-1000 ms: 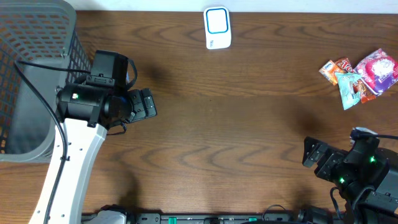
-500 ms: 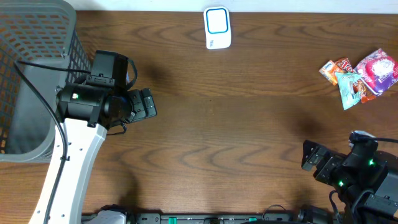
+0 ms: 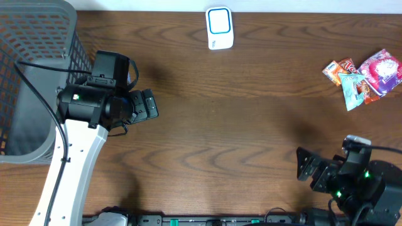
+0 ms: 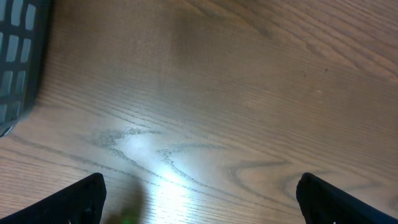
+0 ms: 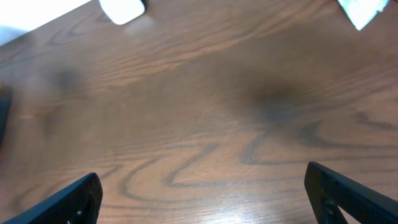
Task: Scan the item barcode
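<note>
Overhead cam check-in: both arms are over the wooden table (image 3: 251, 125) and neither is holding anything. The left gripper (image 3: 153, 105) sits on the left side, just beside the grey mesh basket (image 3: 31, 63), pointing toward the middle of the table. Its wrist cam only gives me the two dark fingertips (image 4: 81, 199) poking in at the bottom corners. So the jaws are spread wide with bare wood between them, and a bit of basket wall shows at top left. The right gripper (image 3: 306, 171) is down at the near right edge, also pointing toward the middle. Same story on its wrist cam: tips far apart in the bottom corners, just wood between.

The stuff to scan is the little heap of snack packets (image 3: 363, 74) at the far right of the table, well apart from both grippers. There's a pink packet (image 3: 384, 68), an orange packet (image 3: 339, 68) and a pale teal packet (image 3: 352, 88), all overlapping. I can't make out a barcode on any of them from here. The white barcode scanner (image 3: 220, 28) with the blue-edged window lies at the far edge, about mid-table, on its own. On the right wrist cam it's the white blob at the top edge. The pale corner at top right is probably one of the packets, but it's too cropped to be sure.
</note>
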Motion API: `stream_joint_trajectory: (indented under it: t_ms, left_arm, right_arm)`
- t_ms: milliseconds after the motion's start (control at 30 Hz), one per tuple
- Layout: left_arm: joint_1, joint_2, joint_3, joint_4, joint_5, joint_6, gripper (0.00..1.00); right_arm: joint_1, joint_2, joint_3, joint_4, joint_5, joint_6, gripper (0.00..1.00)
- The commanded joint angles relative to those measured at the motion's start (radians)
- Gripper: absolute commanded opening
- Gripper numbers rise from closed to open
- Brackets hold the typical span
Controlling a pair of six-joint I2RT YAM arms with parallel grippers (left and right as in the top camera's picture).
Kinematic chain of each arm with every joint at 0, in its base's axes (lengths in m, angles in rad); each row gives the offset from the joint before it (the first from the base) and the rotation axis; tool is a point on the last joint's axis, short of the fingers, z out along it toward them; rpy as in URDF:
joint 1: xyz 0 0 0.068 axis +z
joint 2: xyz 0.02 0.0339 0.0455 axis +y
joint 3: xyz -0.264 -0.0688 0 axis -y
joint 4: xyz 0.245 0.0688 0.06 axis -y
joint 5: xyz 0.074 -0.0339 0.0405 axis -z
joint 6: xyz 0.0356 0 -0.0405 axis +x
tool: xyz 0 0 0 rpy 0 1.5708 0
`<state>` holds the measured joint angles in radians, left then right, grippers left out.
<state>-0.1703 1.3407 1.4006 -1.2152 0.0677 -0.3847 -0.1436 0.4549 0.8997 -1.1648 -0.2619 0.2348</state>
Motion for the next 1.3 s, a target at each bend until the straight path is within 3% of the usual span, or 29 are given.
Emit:
stream_joint_trajectory:
  t_ms: [0, 133, 267, 833, 1267]
  left_arm:
    - [0.004, 0.004, 0.001, -0.003, -0.016, 0.010, 0.98]
    - [0.004, 0.004, 0.001, -0.003, -0.016, 0.009, 0.98]
    - [0.004, 0.004, 0.001, -0.003, -0.016, 0.010, 0.98]
    - [0.004, 0.004, 0.001, -0.003, -0.017, 0.009, 0.98]
    - [0.004, 0.004, 0.001, -0.003, -0.016, 0.009, 0.98]
  right_arm:
    - [0.048, -0.048, -0.006, -0.003, 0.030, 0.011, 0.99]
    - [0.081, -0.110, -0.007, 0.014, 0.081, 0.006, 0.99]
    - [0.115, -0.189, -0.044, 0.098, 0.076, -0.088, 0.99]
    - [0.142, -0.447, -0.514, 0.706, -0.002, -0.129, 0.99]
    - [0.142, -0.449, -0.765, 1.094, 0.032, -0.154, 0.99]
